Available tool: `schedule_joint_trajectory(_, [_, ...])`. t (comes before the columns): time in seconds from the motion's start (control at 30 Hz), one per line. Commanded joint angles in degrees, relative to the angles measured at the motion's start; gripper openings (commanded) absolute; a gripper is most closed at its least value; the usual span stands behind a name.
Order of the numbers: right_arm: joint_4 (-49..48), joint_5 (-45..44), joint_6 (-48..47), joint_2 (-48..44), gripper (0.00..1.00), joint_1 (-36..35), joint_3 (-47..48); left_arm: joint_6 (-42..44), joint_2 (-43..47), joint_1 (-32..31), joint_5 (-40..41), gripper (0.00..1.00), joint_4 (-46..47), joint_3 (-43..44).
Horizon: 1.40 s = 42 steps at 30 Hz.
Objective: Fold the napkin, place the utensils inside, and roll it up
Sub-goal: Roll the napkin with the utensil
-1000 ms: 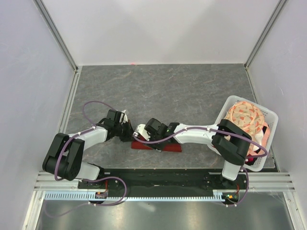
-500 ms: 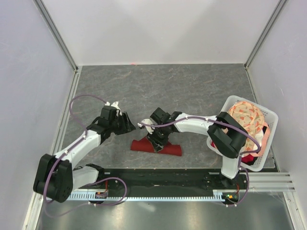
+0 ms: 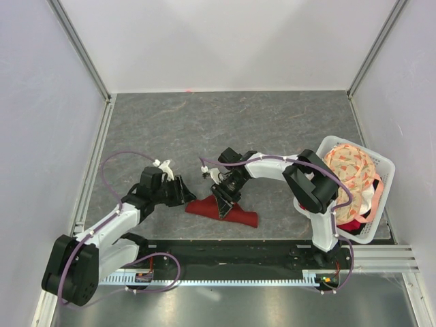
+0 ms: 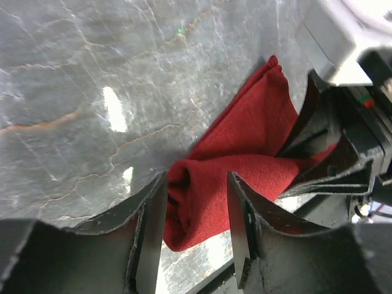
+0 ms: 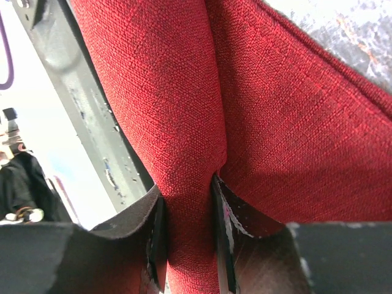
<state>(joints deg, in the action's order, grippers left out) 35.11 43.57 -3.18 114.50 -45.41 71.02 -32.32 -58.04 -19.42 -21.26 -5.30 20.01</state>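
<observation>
Now, right gripper (image 5: pixel 185 190): jaws pinch napkin (image 5: pixel 275 122) fold;
left gripper (image 4: pixel 196 177): jaws straddle its end (grip unclear);
risk: opposed pulls could unroll it.

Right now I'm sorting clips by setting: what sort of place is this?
Probably a robotics lab test cell: plain white walls on aluminium framing box in a grey stone-look table, with a left arm and a right arm bolted at its near edge.

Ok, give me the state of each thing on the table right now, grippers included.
napkin, rolled, lying on the table
right gripper, shut on a napkin fold
left gripper, astride the napkin's end, grip unclear
basket, upright, holding floral cloth
spoon, not in sight
</observation>
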Motion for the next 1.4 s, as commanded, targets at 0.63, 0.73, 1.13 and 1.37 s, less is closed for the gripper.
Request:
schedule_joint_trajectory(0.63, [1.2, -14.4, 3.2, -6.0, 0.66, -0.1, 1.5, -1.5, -7.3, -0.3, -1.9, 0.02, 4.2, -0.2])
schedule_joint_trajectory(0.73, [-0.7, -21.2, 2.3, -10.5, 0.68, -2.2, 0.0, -1.4, -9.3, -0.3, -1.2, 0.02, 1.7, 1.8])
schedule_joint_trajectory(1.13, [-14.5, -47.2, -2.5, -20.1, 0.76, -17.1, -9.8, -1.1, -18.4, -0.2, -1.5, 0.02, -6.8, 9.0])
schedule_joint_trajectory(1.37, [-17.0, -48.5, -4.3, -18.5, 0.74, -19.4, -11.5, -0.5, -20.3, -0.1, -2.2, 0.02, -7.5, 10.5])
